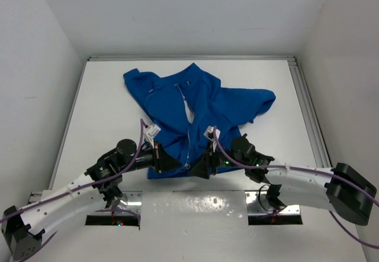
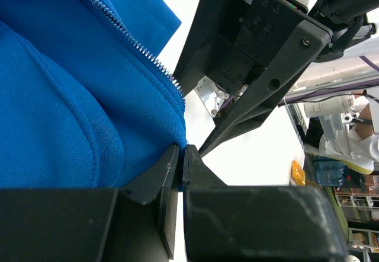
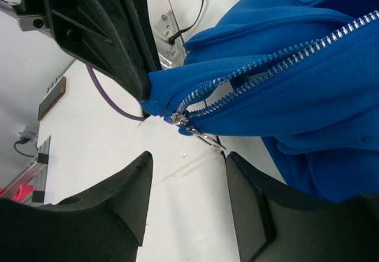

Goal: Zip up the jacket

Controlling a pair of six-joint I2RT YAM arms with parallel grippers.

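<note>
A white table [image 1: 106, 96] sits boxed in by plain white walls [image 1: 177, 13]. Spread across its middle lies the bright royal-blue soft fabric jacket [image 1: 177, 108], collar toward the far side and hem toward the arms. Its light metal-toothed zipper [image 3: 278, 66] is joined only at the hem and gapes further up. The small silver slider [image 3: 179, 118] sits at the bottom end, and its pull tab [image 3: 207, 140] hangs loose. The black left gripper [image 2: 181, 155] has its jaws pressed almost together, pinching the hem corner beside the zipper. The black right gripper [image 3: 188, 167] stands half open just below the pull tab, holding nothing.
</note>
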